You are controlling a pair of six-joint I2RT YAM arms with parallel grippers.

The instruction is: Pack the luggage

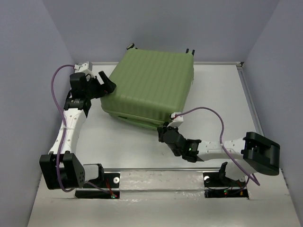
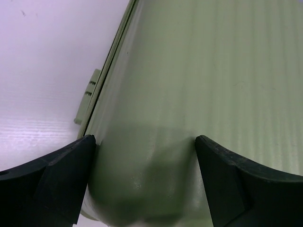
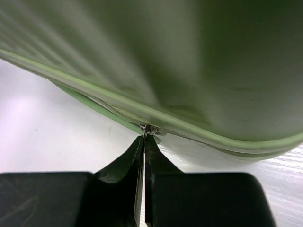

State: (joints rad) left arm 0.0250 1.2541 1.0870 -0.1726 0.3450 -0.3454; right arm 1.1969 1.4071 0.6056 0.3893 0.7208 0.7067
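1. We see the large light-green hard-shell suitcase with front-to-back ribs (image 1: 151,87) lying flat and closed on the white table (image 1: 227,104). It sits toward the far middle of the table, turned at an angle to the table's edges.
2. Small black wheels (image 1: 190,50) show at the suitcase's far edge, near the back wall.
3. The left gripper (image 1: 108,85) is at the suitcase's left corner. In the left wrist view this claw (image 2: 144,138) is released, its two black fingers (image 2: 71,165) spread wide with the rounded green corner (image 2: 213,71) between them. We cannot tell whether either finger touches the shell.
4. In that same view, a small light-green ribbed tab (image 2: 87,94) juts from the seam on the suitcase's side, above the table.
5. The right gripper (image 1: 163,132) is at the suitcase's near edge, close to its near corner, with the arm stretched low over the table.
6. In the right wrist view we find this claw (image 3: 144,139) clenched, its black fingertips (image 3: 128,161) pressed together and pinching a small silvery metal zipper pull (image 3: 151,129) on the seam between the two shell halves (image 3: 189,61).
7. To the left of the pull, the zipper line looks slightly parted; to the right, the seam looks closed.
8. A purple cable (image 1: 56,90) loops along the left arm.
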